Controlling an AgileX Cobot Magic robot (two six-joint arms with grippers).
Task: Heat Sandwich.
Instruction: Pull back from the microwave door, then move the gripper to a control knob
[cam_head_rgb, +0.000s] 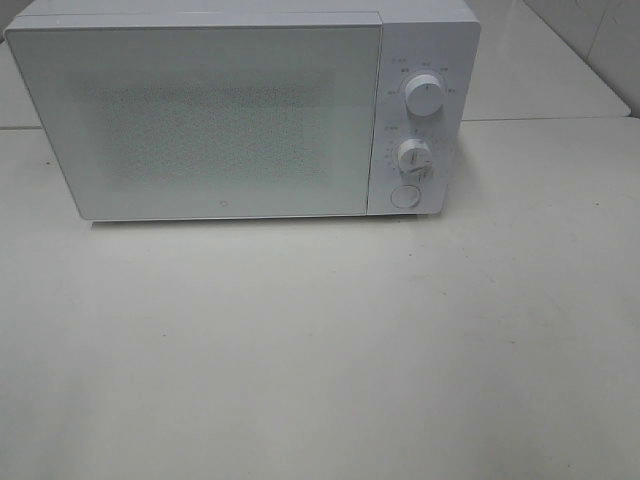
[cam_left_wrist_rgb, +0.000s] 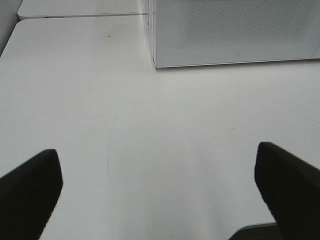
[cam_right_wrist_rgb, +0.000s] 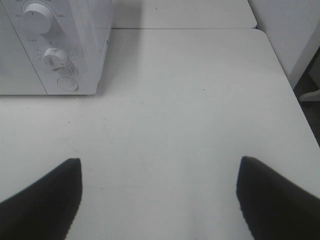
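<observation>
One white microwave (cam_head_rgb: 200, 120), door shut, on a pale table (cam_head_rgb: 320, 350).
We see a second table (cam_head_rgb: 540, 70) butting against it at the back. The left gripper (cam_left_wrist_rgb: 157, 152) and right gripper (cam_right_wrist_rgb: 160, 162) hang over the tabletop, fingers spread wide, holding nothing. Where the sandwich is, we cannot tell.

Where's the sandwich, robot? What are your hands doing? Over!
Left gripper open, empty. Right gripper open, empty. Sandwich not in view. Microwave door shut, in the way.
</observation>
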